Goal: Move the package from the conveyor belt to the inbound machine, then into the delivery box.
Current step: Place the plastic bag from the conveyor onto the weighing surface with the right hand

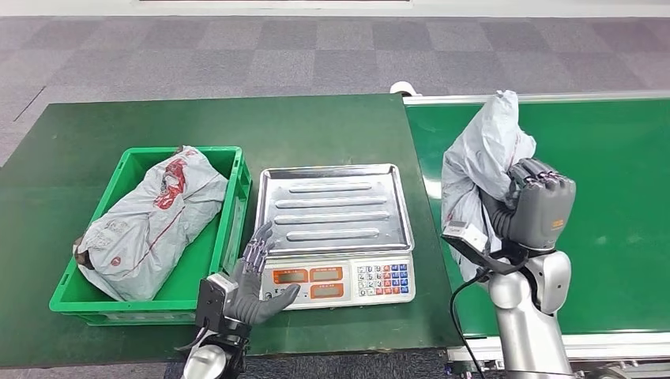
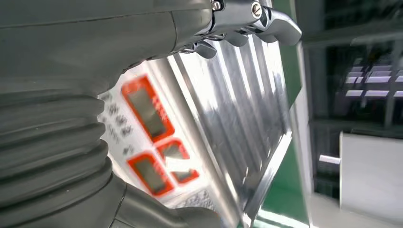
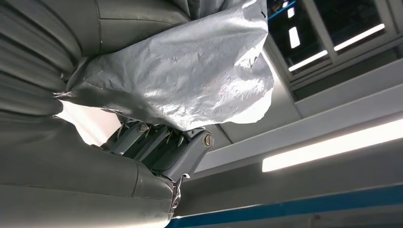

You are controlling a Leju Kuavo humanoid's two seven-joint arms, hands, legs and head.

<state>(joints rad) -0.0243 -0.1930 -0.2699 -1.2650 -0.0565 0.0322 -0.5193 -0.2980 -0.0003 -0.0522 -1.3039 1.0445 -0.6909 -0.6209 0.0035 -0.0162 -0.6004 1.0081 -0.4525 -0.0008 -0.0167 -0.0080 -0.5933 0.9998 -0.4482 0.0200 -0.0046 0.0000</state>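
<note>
My right hand (image 1: 537,204) grips a grey plastic package (image 1: 482,162) and holds it upright above the green conveyor belt (image 1: 616,205), just right of the scale. In the right wrist view the package (image 3: 190,76) drapes over the hand's dark fingers (image 3: 161,147). The inbound machine is a scale with a steel tray (image 1: 336,207), bare on top, and a keypad front (image 1: 340,283). My left hand (image 1: 253,284) hovers open at the scale's front left corner, fingers spread. The left wrist view shows the scale's red-framed displays (image 2: 147,109) and ribbed tray (image 2: 237,104) close by.
A green crate (image 1: 71,296) at the left of the dark green table (image 1: 316,126) holds another grey package with red print (image 1: 154,217). The belt's white rail (image 1: 537,97) runs along its far edge. Grey carpet floor lies beyond the table.
</note>
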